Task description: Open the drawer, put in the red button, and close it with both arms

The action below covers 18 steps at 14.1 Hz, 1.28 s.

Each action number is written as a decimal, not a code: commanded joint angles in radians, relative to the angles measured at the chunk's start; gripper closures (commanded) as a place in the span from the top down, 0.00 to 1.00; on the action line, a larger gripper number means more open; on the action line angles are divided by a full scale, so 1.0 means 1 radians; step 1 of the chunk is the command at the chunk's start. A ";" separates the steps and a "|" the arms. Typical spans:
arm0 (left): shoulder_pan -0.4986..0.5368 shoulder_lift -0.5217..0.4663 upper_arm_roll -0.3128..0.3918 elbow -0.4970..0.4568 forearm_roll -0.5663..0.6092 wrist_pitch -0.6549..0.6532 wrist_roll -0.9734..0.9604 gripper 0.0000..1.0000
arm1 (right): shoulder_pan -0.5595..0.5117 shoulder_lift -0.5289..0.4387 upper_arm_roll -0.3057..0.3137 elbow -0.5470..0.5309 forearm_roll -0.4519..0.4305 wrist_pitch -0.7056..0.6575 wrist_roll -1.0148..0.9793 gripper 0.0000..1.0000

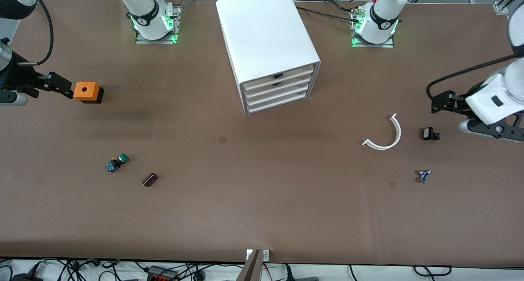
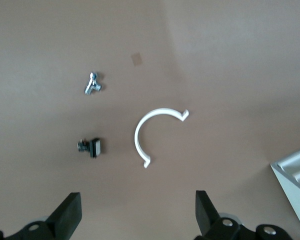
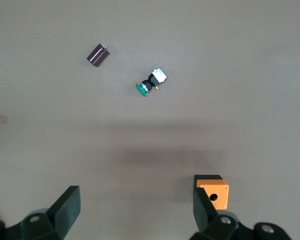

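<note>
Front view, counter point(image 1: 262, 215): brown; white drawer cabinet point(image 1: 270, 48) at the robots' edge, shut.
Front view, right hand point(image 1: 61, 86): over the right arm's end, at the orange box point(image 1: 86, 91).
Left wrist view, left hand point(image 2: 140, 215): spread wide, empty, over the left arm's end.
Left wrist view, small black block point(image 2: 92, 147): beside the white arc point(image 2: 140, 132); cannot tell if it is the red button.
Right wrist view, right hand point(image 3: 137, 215): spread wide, empty.

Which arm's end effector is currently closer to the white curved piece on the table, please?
The left. The left end effector is over the table near the white curved piece, at the left arm's end; the right end effector is beside the orange box, at the right arm's end.
</note>
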 commanded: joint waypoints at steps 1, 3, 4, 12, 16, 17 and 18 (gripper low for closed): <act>-0.058 -0.168 0.095 -0.236 -0.041 0.162 -0.076 1.00 | -0.010 -0.011 0.007 0.001 0.007 -0.007 -0.004 1.00; -0.069 -0.191 0.097 -0.263 -0.041 0.173 -0.168 1.00 | -0.008 -0.013 0.010 0.001 0.007 -0.006 0.003 1.00; -0.069 -0.191 0.097 -0.260 -0.043 0.180 -0.176 1.00 | -0.008 -0.013 0.010 0.001 0.007 -0.006 0.005 1.00; -0.045 -0.199 0.084 -0.251 -0.040 0.226 -0.141 1.00 | -0.008 -0.017 0.010 -0.003 0.006 -0.012 0.005 1.00; -0.032 -0.198 0.075 -0.249 -0.040 0.204 -0.134 1.00 | -0.007 -0.019 0.010 -0.002 0.006 -0.012 0.005 1.00; -0.029 -0.196 0.075 -0.247 -0.040 0.174 -0.124 1.00 | -0.007 -0.019 0.010 -0.003 0.006 -0.013 0.005 1.00; -0.029 -0.196 0.075 -0.240 -0.041 0.149 -0.116 1.00 | -0.007 -0.019 0.010 -0.003 0.006 -0.013 0.005 1.00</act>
